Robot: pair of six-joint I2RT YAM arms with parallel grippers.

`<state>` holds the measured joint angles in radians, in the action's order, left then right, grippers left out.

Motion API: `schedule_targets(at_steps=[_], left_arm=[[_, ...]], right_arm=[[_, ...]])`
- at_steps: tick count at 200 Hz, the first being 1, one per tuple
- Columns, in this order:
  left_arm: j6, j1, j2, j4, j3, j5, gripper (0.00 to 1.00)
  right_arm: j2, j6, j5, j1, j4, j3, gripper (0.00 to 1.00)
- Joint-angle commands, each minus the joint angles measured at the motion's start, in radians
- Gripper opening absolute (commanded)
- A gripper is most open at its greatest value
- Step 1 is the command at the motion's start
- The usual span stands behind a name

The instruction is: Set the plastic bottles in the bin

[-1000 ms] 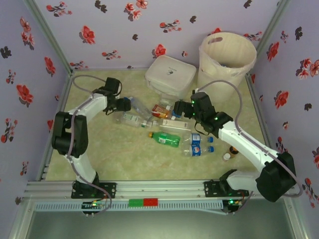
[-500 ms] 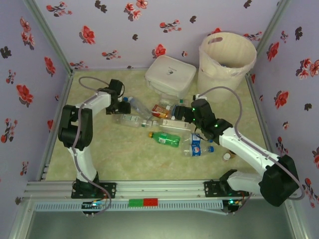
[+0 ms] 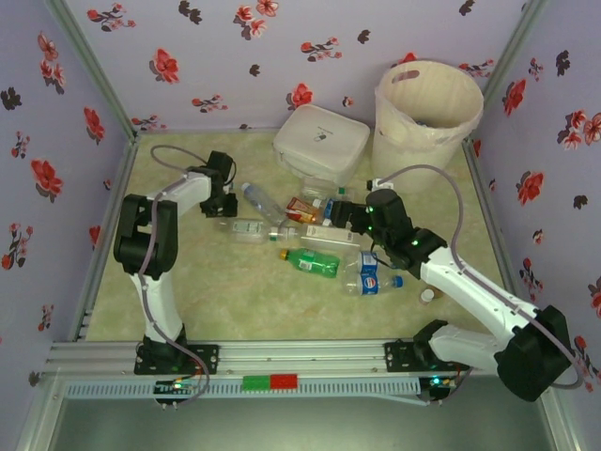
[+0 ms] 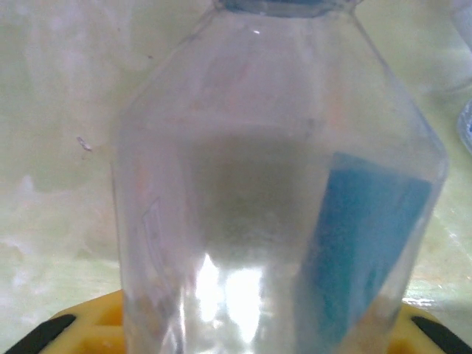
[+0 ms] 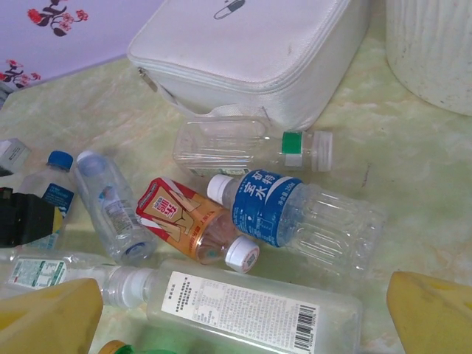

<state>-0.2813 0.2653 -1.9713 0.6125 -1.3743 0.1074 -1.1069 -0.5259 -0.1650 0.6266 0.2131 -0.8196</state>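
Yellow-fingered and spread wide: found right gripper (image 5: 243,313) on near side of white case (image 5: 251,51), fingers either side of barcode-labelled bottle (image 5: 221,299). Could not tell left gripper (image 3: 228,199) clench; saw blue-labelled bottle (image 4: 280,192) close against it.

The pale green marbled table (image 3: 235,301) in front of me carries a loose scatter of plastic bottles (image 3: 310,262) lying on their sides around its middle. Just behind them sits a flat white case (image 3: 321,141). The tall cream bin (image 3: 413,155) stands at my far right corner.
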Motion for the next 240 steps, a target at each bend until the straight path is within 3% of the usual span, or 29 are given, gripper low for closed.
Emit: schedule_targets(at_steps=[1,64,105,157,204,240], left_arm=[[-0.005,-0.007,0.068,0.024,-0.033,0.043,0.34],[-0.047,0.046,0.396,-0.029,0.034,-0.008,0.33],[-0.106,0.148,0.569,-0.139,0.1,-0.26,0.33],[-0.093,0.359,0.627,-0.292,0.173,-0.32,0.33],[-0.06,0.451,0.592,-0.41,0.194,-0.357,0.33],[-0.047,0.481,0.576,-0.491,0.221,-0.358,0.35]], right_arm=[[0.014,0.061,0.074,0.007,-0.023,-0.007,0.99],[0.009,0.09,0.165,0.005,-0.064,-0.072,0.99],[0.003,0.075,0.217,-0.005,-0.094,-0.144,0.97],[-0.039,0.062,0.337,-0.052,-0.111,-0.291,0.92],[-0.098,0.005,0.447,-0.08,-0.183,-0.323,0.8],[-0.142,-0.066,0.443,-0.103,-0.249,-0.291,0.77]])
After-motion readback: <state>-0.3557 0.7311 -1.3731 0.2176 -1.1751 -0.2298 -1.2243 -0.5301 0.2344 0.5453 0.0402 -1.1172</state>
